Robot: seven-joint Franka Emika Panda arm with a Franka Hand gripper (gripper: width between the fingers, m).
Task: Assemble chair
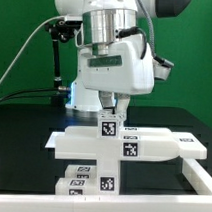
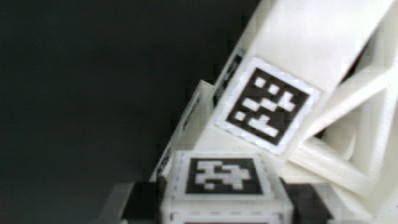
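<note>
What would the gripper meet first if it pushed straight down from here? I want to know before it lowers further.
The gripper seems closed on a small tagged white block. Straight below lies the long white chair slab; the block would likely press into it first, though the gap is unclear.

The gripper (image 1: 111, 101) hangs over the middle of the table (image 1: 23, 125), clasping a small tagged block above a long flat slab (image 1: 87, 144). Just nearer, a smaller notched block (image 1: 88, 179) lies in front of the slab. A white rail (image 1: 196, 181) borders the exterior view's right.
</note>
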